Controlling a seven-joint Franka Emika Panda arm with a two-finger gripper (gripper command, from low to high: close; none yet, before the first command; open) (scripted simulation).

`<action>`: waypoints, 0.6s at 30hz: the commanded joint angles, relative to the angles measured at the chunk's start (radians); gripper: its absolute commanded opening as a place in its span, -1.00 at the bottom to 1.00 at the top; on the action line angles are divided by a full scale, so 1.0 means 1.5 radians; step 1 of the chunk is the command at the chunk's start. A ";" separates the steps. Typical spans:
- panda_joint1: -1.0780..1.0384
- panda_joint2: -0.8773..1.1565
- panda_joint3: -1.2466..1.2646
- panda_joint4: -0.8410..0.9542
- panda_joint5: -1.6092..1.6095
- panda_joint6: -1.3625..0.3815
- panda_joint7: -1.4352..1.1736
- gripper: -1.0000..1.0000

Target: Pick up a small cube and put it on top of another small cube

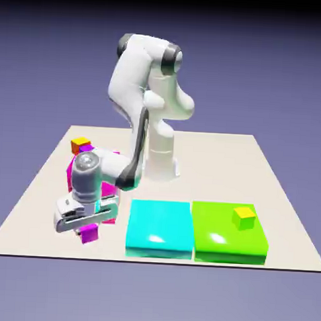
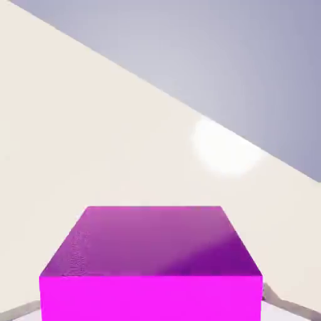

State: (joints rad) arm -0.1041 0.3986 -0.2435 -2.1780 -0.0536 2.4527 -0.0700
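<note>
The small cube point(image 1: 88, 235), tiny and magenta-pink, sits between the fingers of my gripper point(image 1: 87, 227) near the table's front edge at the exterior view's left. The gripper is shut on it. In the hand view the small cube point(image 2: 150, 263) fills the lower middle, and a grey fingertip point(image 2: 283, 305) shows at its right. I cannot tell whether it rests on the table or hangs just above it. Another small cube point(image 1: 244, 217), yellow, stands on the big lime-green block point(image 1: 218, 242) at the exterior view's right, well apart from the gripper.
A big cyan block point(image 1: 158, 229) lies between the gripper and the green block. A big magenta block point(image 1: 72, 172) is partly hidden behind the arm. A tiny orange cube point(image 1: 78, 144) and a tiny purple cube point(image 1: 87, 148) sit at the back left.
</note>
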 commanded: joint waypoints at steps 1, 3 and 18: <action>0.024 -0.013 0.024 0.003 -0.007 -0.016 0.011 -1.00; 0.072 -0.038 0.071 0.009 -0.019 -0.048 0.033 -1.00; 0.326 -0.116 0.305 0.002 -0.110 -0.131 0.163 -1.00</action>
State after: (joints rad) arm 0.3842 0.2252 0.2141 -2.1751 -0.2154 2.2555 0.1721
